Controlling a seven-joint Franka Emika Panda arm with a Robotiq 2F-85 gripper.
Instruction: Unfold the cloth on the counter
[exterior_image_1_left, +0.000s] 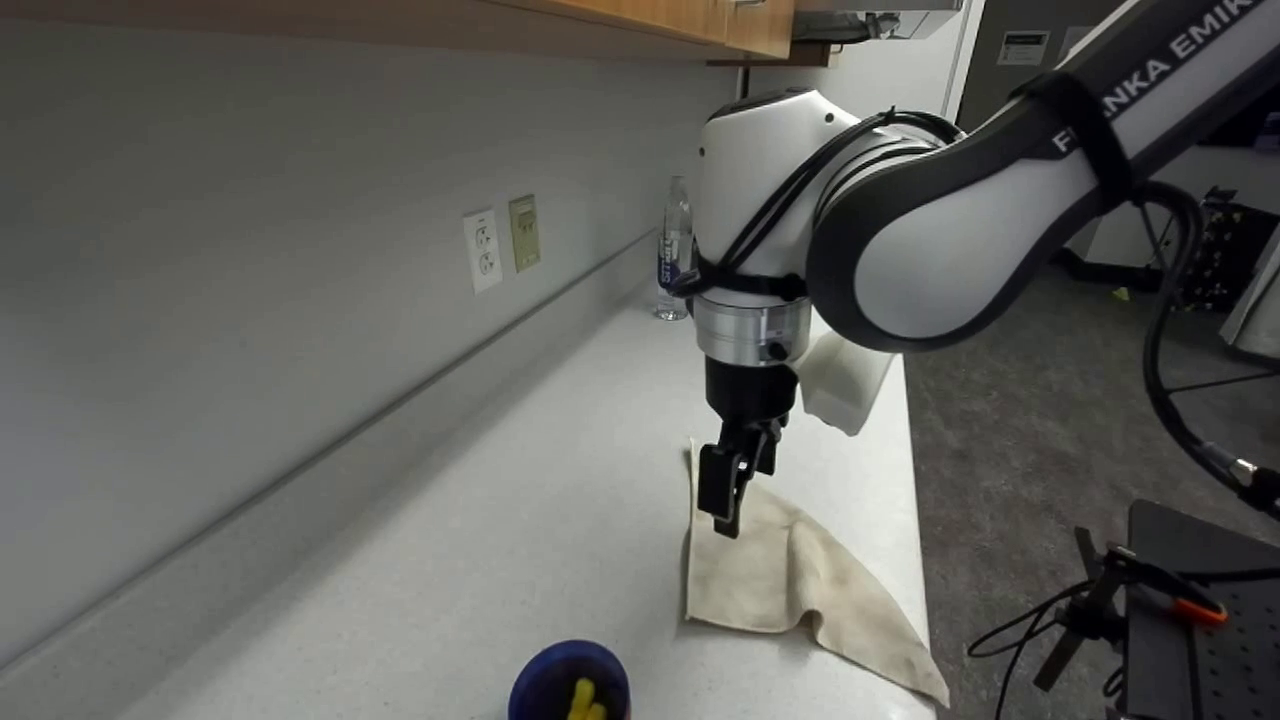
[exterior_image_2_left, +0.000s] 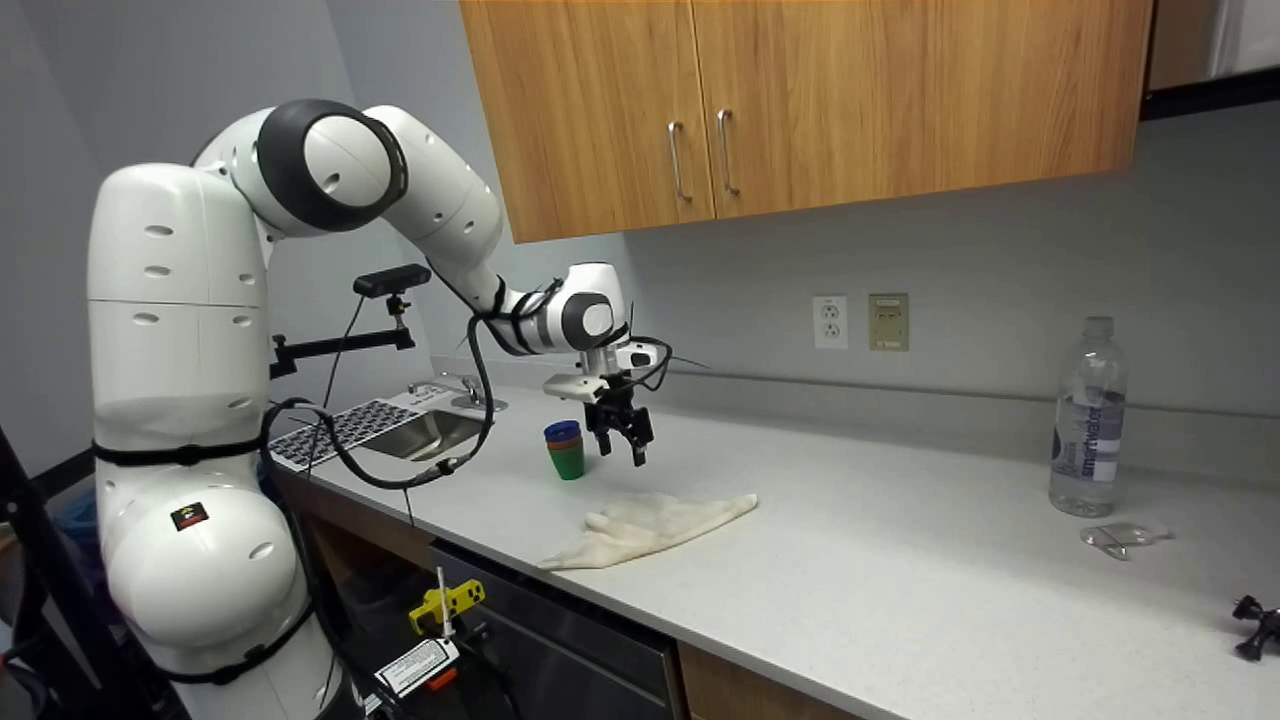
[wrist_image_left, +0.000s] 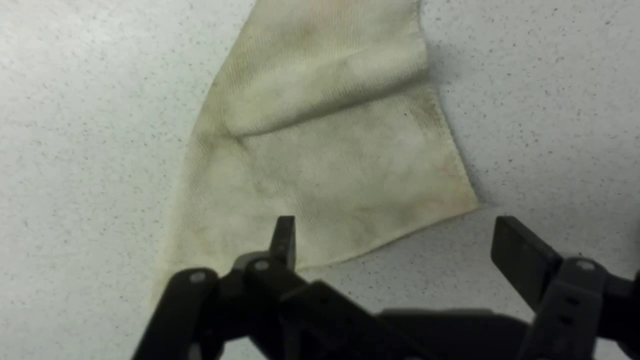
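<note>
Black two-fingered pincer, fingers wide apart, raised near a creased beige fabric cloth.
The cloth lies on the speckled white table, a raised ridge crossing it.

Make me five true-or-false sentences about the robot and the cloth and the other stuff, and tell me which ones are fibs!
1. The cloth lies on the counter. True.
2. The cloth is smooth all over. False: a raised fold runs across it.
3. The gripper is open. True.
4. The bottle is lying on its side. False: it stands upright.
5. The stack of cups has a green one at the bottom. True.
</note>
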